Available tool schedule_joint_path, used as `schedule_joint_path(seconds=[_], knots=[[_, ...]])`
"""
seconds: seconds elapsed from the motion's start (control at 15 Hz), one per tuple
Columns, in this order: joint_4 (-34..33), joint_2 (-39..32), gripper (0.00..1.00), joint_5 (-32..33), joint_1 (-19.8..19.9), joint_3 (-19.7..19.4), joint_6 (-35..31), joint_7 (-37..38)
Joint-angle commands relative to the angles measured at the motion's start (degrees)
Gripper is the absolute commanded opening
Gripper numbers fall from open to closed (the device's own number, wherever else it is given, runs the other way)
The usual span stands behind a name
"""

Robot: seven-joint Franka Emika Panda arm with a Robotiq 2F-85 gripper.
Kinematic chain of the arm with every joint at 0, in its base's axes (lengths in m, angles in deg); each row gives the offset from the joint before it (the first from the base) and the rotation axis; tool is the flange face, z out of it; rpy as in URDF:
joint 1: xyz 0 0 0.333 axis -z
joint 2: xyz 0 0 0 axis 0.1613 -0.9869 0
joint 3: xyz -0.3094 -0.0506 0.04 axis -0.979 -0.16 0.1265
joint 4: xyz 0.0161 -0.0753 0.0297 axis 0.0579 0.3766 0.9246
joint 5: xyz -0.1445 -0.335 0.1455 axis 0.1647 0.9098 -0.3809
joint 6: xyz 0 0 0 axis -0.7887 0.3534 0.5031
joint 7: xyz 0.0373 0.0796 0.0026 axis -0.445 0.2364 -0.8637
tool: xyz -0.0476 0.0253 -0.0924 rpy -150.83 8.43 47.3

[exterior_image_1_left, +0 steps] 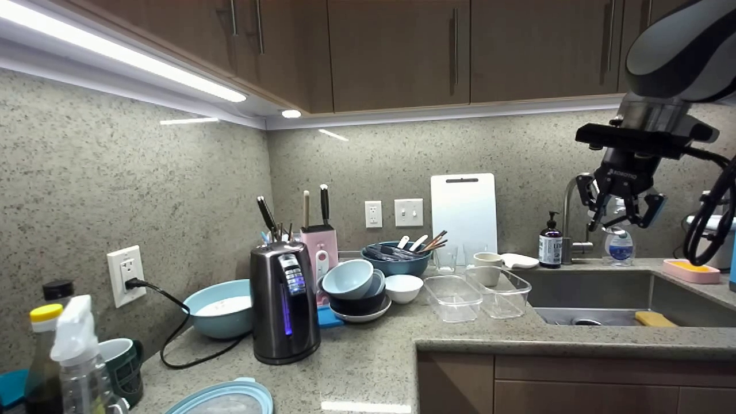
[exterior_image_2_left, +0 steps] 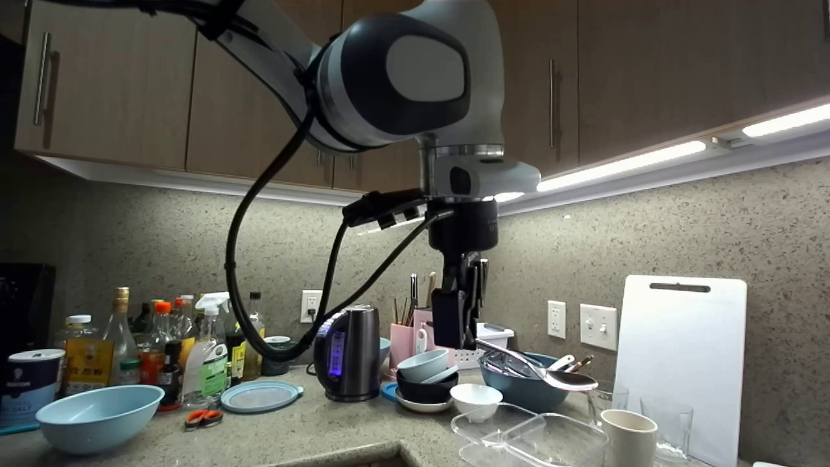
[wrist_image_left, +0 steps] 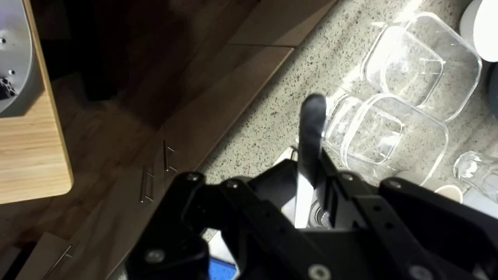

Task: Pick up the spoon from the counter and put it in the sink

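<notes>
My gripper (exterior_image_1_left: 618,223) hangs above the steel sink (exterior_image_1_left: 598,287), close to the chrome faucet (exterior_image_1_left: 566,230). It is shut on the spoon, and nothing below touches it. In an exterior view the spoon (exterior_image_2_left: 574,380) slants down and out from the fingertips (exterior_image_2_left: 468,340), bowl end lowest. In the wrist view its dark handle (wrist_image_left: 312,128) sticks up between the fingers (wrist_image_left: 307,169). The sink drain (wrist_image_left: 322,217) shows below, between the fingers. The speckled counter (exterior_image_1_left: 368,356) runs left of the sink. The spoon in an exterior view is mostly hidden by the gripper.
Clear plastic containers (exterior_image_1_left: 454,296) and a beige cup (exterior_image_2_left: 628,431) stand left of the sink. A soap bottle (exterior_image_1_left: 550,244) and a dish-soap bottle (exterior_image_1_left: 620,247) stand behind it. A yellow sponge (exterior_image_1_left: 654,319) lies in the sink. A white board (exterior_image_1_left: 464,215) leans on the backsplash.
</notes>
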Motion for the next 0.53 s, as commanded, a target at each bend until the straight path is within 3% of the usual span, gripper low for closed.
schedule_joint_path(seconds=[0.0, 0.2, 0.27, 0.47], knots=[[-0.39, -0.04, 0.04, -1.08, 3.19, 2.89, 0.27, 5.59], [0.93, 0.22, 0.04, -1.13, 5.16, 5.52, -5.42, 15.01], [-0.15, -0.02, 0.16, -0.33, 3.66, 3.64, -2.35, 10.21], [0.02, -0.01, 0.16, -0.11, 4.15, 4.67, -3.85, 13.69]])
